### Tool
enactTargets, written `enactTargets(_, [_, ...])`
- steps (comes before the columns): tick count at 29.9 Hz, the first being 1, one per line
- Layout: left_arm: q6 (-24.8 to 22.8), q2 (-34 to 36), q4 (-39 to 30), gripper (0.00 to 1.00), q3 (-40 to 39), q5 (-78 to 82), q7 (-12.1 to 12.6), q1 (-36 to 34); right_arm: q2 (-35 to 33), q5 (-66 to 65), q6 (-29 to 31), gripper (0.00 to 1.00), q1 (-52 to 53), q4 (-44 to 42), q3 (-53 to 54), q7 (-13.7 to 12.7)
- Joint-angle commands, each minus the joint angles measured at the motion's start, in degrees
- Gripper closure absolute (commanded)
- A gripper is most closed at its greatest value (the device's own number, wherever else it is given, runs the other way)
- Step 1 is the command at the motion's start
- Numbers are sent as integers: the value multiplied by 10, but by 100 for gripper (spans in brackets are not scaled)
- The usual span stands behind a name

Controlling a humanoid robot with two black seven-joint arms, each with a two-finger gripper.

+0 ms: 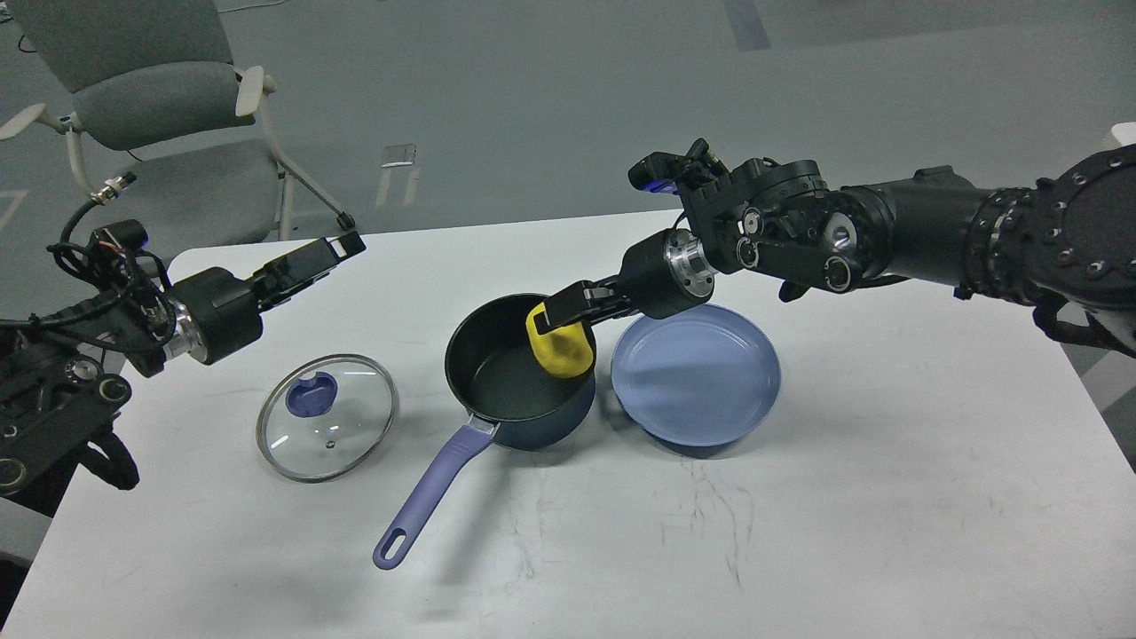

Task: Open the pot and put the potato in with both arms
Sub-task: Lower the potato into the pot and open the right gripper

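The dark blue pot (pixel 532 417) with a purple handle (pixel 426 497) stands open at the table's middle. The yellow potato (pixel 559 349) lies inside it, leaning on the right inner wall. My right gripper (pixel 561 312) hovers just above the potato's top at the pot's far right rim; its fingers no longer clasp the potato. The glass lid (pixel 327 417) with a purple knob lies flat on the table left of the pot. My left gripper (pixel 342 248) is raised above the table, behind and left of the lid, holding nothing; its fingers overlap, so its state is unclear.
A light blue bowl (pixel 696 373) sits right beside the pot, under my right wrist. A grey chair (pixel 160 115) stands behind the table's far left corner. The white table (pixel 799 532) reaches to the front and right.
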Motion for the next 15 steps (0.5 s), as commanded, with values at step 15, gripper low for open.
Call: enactTargets(15, [-2, -1, 0, 4, 0, 0, 0, -2, 0, 4, 0, 14, 21, 1, 54, 1])
